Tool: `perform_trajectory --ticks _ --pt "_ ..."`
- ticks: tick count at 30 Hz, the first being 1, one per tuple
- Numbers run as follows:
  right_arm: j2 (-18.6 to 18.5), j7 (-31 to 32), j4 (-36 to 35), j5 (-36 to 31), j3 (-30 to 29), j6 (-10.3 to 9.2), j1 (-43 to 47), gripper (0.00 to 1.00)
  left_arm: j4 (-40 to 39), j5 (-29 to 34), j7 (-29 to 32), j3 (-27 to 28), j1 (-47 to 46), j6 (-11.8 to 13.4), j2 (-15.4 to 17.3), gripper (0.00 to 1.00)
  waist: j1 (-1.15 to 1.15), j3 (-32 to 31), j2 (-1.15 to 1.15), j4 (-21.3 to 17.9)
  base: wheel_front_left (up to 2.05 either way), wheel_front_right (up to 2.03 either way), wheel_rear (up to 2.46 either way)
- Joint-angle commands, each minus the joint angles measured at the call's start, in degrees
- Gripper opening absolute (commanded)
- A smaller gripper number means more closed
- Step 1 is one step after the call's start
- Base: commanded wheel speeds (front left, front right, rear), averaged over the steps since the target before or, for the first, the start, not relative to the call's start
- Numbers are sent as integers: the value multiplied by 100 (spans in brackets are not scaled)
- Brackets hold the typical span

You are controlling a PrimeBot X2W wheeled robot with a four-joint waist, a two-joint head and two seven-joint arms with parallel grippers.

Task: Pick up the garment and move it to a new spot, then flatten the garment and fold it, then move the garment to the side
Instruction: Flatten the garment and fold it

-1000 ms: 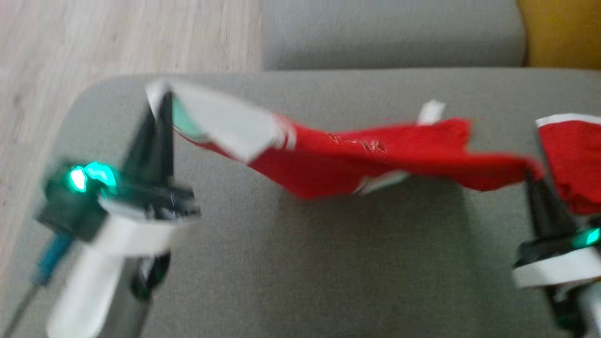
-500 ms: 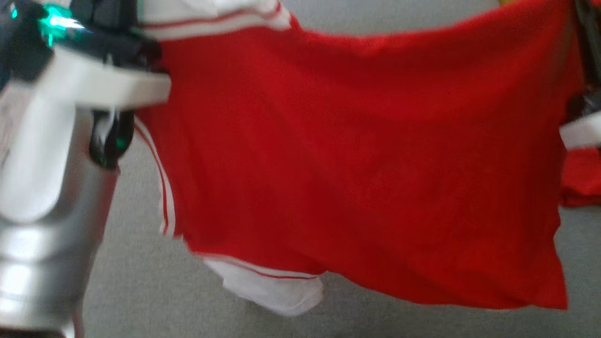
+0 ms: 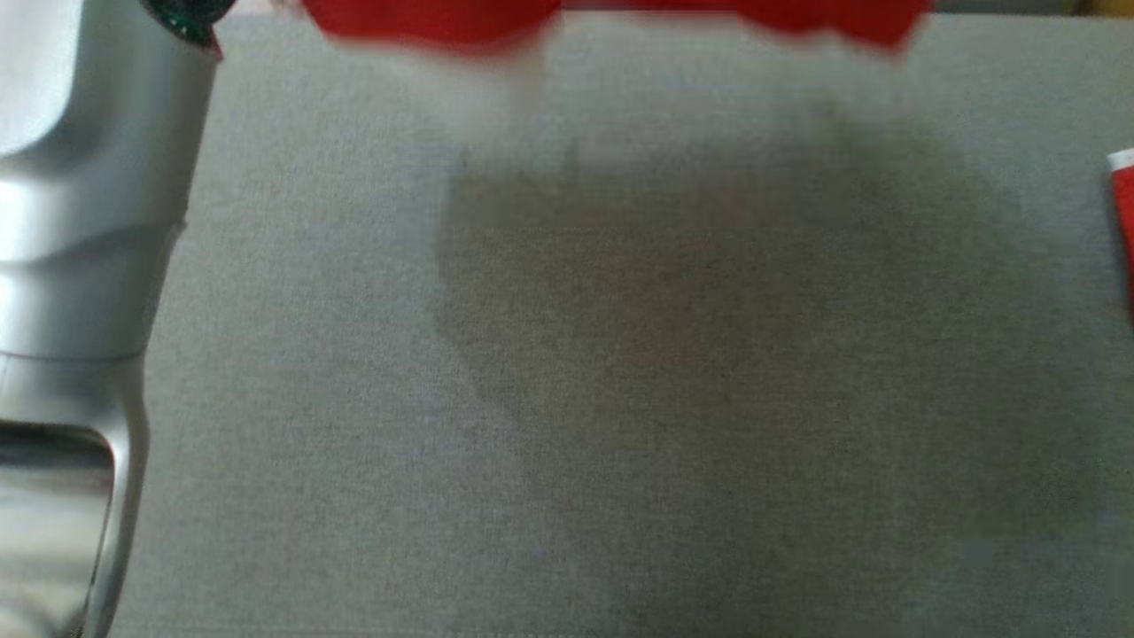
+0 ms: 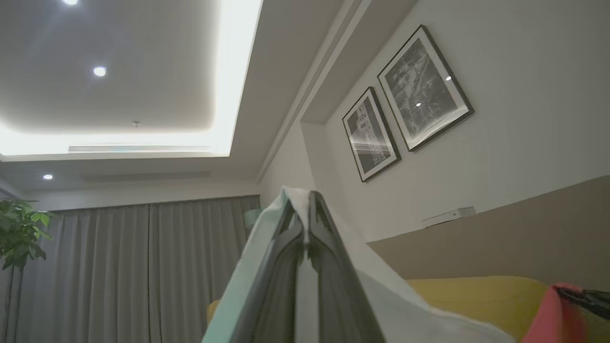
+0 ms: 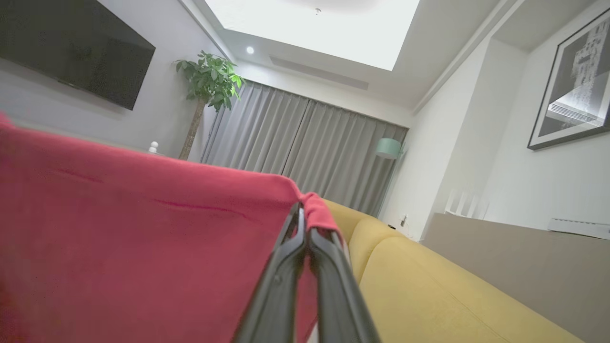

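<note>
Since half a second ago the head view has shifted, and the red garment with white trim (image 3: 434,22), which then covered most of it, is now a blurred strip along the top edge, hanging above the far side of the flat grey fabric cushion (image 3: 354,399).

At the cushion's left, the silver left forearm (image 3: 80,221) rises out of frame. The left gripper (image 4: 305,200) has its two dark fingers pressed together on the garment's white part (image 4: 381,295), which wraps around both sides of the tips. The right gripper (image 5: 305,214) is likewise pinched closed, with a fold of the red cloth (image 5: 143,247) caught at its tips and the rest spreading away to its left. So the one garment hangs stretched between the two grippers, clear of the cushion, and casts a broad soft shadow (image 3: 709,310) on the cushion's middle.

At the cushion's right edge lies one other red piece with a white border (image 3: 1123,204). Beyond the cushion are a yellow sofa (image 5: 429,286), two dark-framed pictures (image 4: 419,90) on the wall, and one potted plant (image 5: 209,81).
</note>
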Motion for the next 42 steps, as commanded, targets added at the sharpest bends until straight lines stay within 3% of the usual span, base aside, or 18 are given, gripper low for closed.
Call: perform_trajectory --ticks 1,6,8,13,15,20,26,33,42 --pt "-71 -62 -57 -59 68 -4 -5 0 -349 -36 -16 28 -22 -31 287 0 -2 149 0 56 0 0 0" --pt "-110 -109 122 -216 274 -4 548 0 -944 -349 -18 -224 1353 -32 655 0 -2 274 0 48 0 0 0" --pt "-58 -119 163 -128 279 -4 1206 0 -1233 -411 -18 -118 2489 -32 774 0 -2 313 0 57 0 0 0" --pt "61 -124 -7 213 214 -4 2662 0 -1478 -241 -19 135 4461 -26 724 0 -2 224 0 44 0 0 0" --pt "98 -124 -68 295 143 -4 2989 0 -1515 -228 -19 193 4844 -26 691 0 -2 169 0 23 0 0 0" --pt "277 -125 -605 543 -133 -4 4575 0 -1876 -154 -19 551 6603 66 586 0 -2 -166 0 -124 0 0 0" --pt "358 -125 -1407 608 -309 -4 5941 0 -2409 -206 25 580 8233 196 770 0 -2 -427 0 -251 0 0 0" --pt "360 -58 -1855 770 -358 -4 6313 0 -3071 -423 367 620 8426 266 874 0 -2 -388 0 -276 0 0 0" --pt "220 312 -1537 1351 -144 -4 5195 0 -2543 -569 967 434 6344 77 781 0 -2 144 0 -292 0 0 0"
